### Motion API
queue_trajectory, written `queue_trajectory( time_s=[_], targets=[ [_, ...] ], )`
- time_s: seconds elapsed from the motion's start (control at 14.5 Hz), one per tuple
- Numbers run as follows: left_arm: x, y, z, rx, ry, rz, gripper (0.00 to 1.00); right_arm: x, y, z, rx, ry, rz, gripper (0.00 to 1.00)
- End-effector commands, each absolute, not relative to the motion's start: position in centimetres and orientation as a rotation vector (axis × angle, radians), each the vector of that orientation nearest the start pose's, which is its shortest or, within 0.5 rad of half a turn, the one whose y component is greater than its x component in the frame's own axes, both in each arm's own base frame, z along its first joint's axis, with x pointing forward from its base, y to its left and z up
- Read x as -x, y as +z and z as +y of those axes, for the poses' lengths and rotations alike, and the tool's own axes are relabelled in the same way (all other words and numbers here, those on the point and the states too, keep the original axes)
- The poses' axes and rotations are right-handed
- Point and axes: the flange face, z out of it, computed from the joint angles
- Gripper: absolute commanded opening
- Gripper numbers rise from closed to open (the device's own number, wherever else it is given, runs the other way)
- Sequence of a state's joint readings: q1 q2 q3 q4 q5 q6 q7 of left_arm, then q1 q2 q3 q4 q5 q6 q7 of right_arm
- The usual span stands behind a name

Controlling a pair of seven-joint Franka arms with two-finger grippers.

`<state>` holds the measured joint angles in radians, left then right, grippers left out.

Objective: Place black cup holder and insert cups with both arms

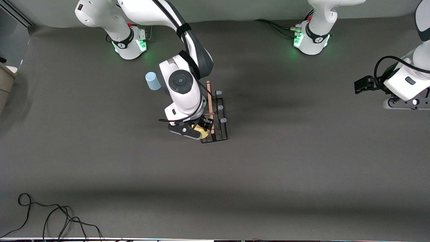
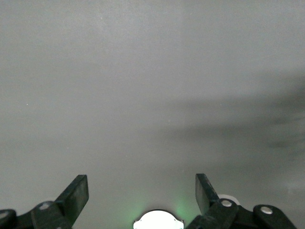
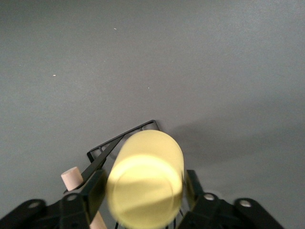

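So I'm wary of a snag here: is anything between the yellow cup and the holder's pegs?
Nothing visible. The right claw grips the yellow cup directly over the holder, at the end nearer the camera, beside the wooden handle. The peg under the cup is hidden, so its alignment can't be judged.

We see the black cup holder (image 1: 217,118) standing on the desk (image 1: 100,168), its light wooden rod handle (image 1: 209,99) on top and three pale-tipped pegs showing. Our right tool (image 1: 204,128) grips the yellow cup (image 3: 145,179) over the holder's end nearer the front camera. The light blue cup (image 1: 153,81) stands near the holder, toward the right arm's end.
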<state>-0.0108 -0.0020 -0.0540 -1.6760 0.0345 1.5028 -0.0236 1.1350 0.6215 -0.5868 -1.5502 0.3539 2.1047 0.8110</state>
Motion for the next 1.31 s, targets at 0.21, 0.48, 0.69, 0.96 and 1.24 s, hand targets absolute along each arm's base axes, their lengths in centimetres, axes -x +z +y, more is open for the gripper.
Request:
queue_trajectory(
  time_s=[0.21, 0.48, 0.69, 0.96, 1.24],
  targets=[
    [-53.4, 57.9, -2.9, 3.082, 0.253, 0.083, 1.00, -55.9, 40.9, 42.2, 3.042, -0.047, 0.510, 1.00],
    [-53.4, 57.9, -2.9, 3.082, 0.253, 0.083, 1.00, -55.8, 49.7, 40.7, 3.080, 0.031, 0.492, 1.00],
    [-53.4, 57.9, -2.9, 3.082, 0.253, 0.083, 1.00, -55.4, 55.4, 34.4, 3.144, 0.074, 0.251, 1.00],
    [-53.4, 57.9, -2.9, 3.082, 0.253, 0.083, 1.00, -55.0, 59.8, 25.1, 3.172, 0.086, 0.073, 1.00],
    [-53.4, 57.9, -2.9, 3.081, 0.258, 0.083, 1.00, -56.3, 60.8, 14.0, 3.148, 0.094, -0.021, 1.00]
  ],
)
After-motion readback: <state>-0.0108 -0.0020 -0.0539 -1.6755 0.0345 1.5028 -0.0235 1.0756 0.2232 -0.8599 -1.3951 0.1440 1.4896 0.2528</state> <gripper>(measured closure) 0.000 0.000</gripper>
